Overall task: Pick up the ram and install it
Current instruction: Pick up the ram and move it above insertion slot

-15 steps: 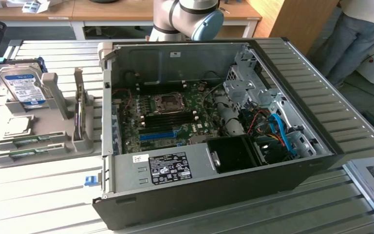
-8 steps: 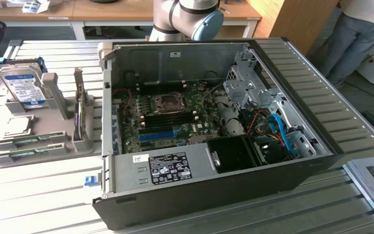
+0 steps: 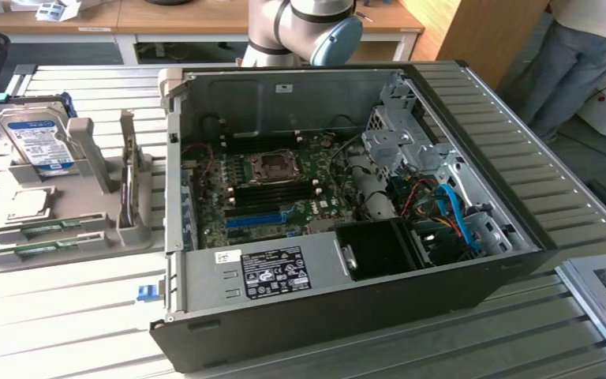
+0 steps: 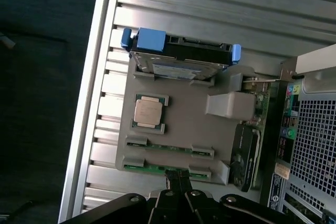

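Wrist view: ram (image 4: pixel 155 168) in tray (image 4: pixel 184 124), txt illegible.

A slatted metal table (image 3: pixel 61 332) fills most of the exterior view, and bright light glares off its slats at the lower left. Along the top edge stand pale wooden desks (image 3: pixel 208 20) on white legs. A tall wooden panel (image 3: pixel 472 31) rises at the upper right, beside a standing person (image 3: pixel 577 71) in jeans. The floor (image 3: pixel 587 166) beyond the table's right edge is dark grey; in the wrist view it (image 4: pixel 42 103) also looks dark.
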Robot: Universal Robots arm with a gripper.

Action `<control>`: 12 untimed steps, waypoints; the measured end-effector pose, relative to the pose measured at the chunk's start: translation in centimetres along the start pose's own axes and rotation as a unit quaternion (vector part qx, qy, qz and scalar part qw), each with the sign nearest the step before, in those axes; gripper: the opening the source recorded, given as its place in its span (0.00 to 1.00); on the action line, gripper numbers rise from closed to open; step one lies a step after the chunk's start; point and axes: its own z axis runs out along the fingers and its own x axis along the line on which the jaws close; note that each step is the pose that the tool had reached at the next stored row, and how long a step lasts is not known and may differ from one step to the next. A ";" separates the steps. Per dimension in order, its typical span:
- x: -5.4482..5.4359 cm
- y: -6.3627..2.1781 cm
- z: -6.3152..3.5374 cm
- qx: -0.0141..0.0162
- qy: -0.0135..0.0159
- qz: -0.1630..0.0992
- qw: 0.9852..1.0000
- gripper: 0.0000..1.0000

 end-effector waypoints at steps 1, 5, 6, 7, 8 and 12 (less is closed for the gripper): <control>0.0 0.00 0.00 0.000 0.000 -0.002 1.000 0.10; 0.0 -0.01 0.00 0.000 0.000 -0.013 1.000 0.10; 0.0 -0.01 -0.01 0.000 0.000 -0.017 1.000 0.10; 0.0 -0.01 -0.01 -0.001 0.001 -0.020 1.000 0.10; 0.0 -0.01 -0.01 -0.001 0.001 -0.023 1.000 0.10; 0.0 -0.01 -0.01 -0.001 0.001 -0.035 0.999 0.10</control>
